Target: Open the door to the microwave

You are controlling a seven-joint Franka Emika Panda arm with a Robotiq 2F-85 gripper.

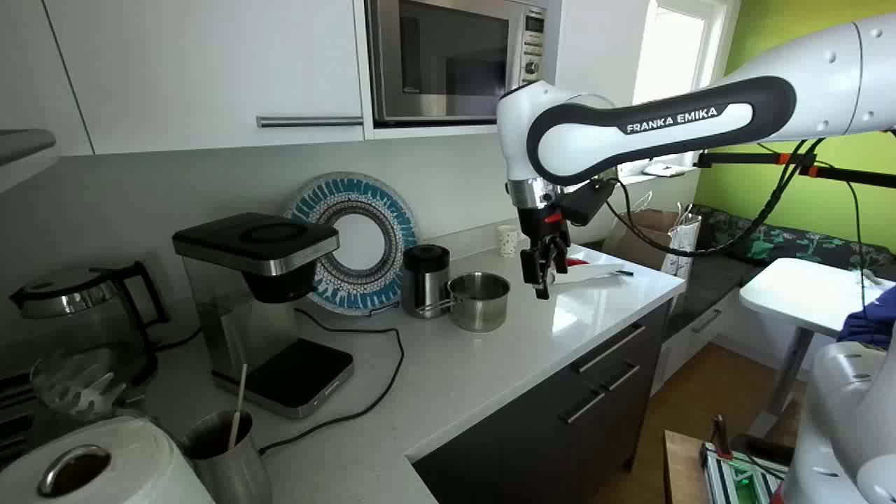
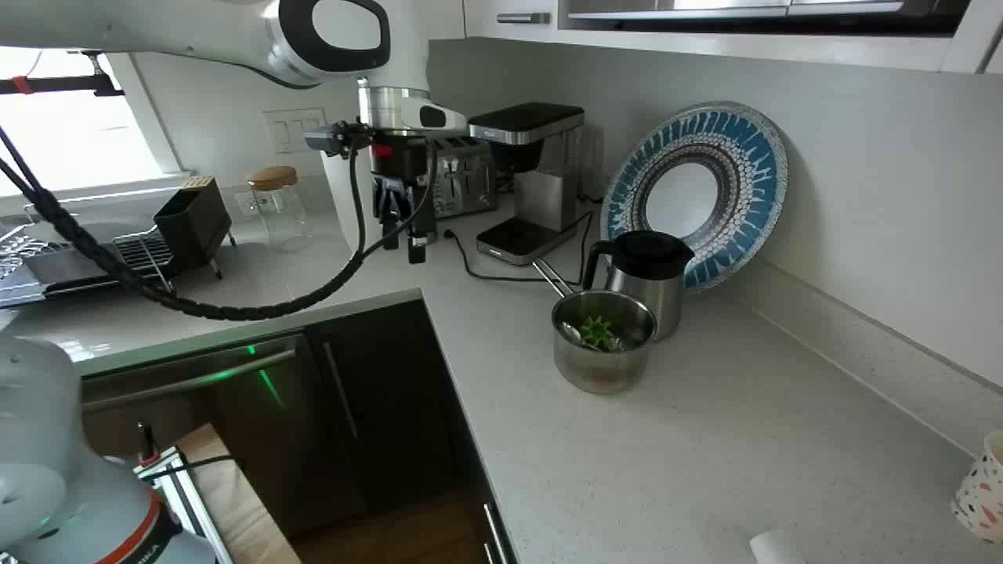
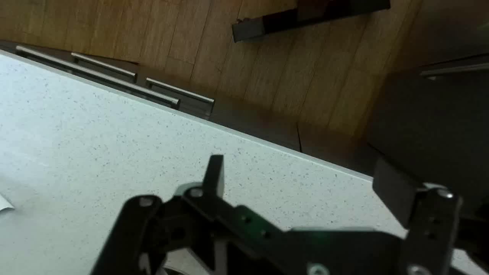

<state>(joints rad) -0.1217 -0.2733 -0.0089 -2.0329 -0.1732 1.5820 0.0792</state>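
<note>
As I read it from my remote seat, the gripper (image 1: 551, 280) hangs fingers-down above the counter (image 1: 448, 392), its fingers (image 3: 215, 172) spread wide. Wrist view: the counter's front edge crosses slantwise past the fingertips. Microwave (image 1: 465, 64): set among white cabinets (image 1: 210, 70) over the back edge; its silver-framed glass door (image 1: 448, 56) looks shut, well apart from my fingertips. On the counter, a steel saucepan (image 2: 599, 370) holds a spiky green object (image 2: 597, 331) I can't name, just beside a black-lidded carafe (image 2: 652, 291). Blue-patterned plate (image 2: 740, 180) tilted up along the back edge; coffee maker (image 2: 541, 196) nearer the back corner. Patterned cup (image 1: 508, 240) by the back edge too.
</note>
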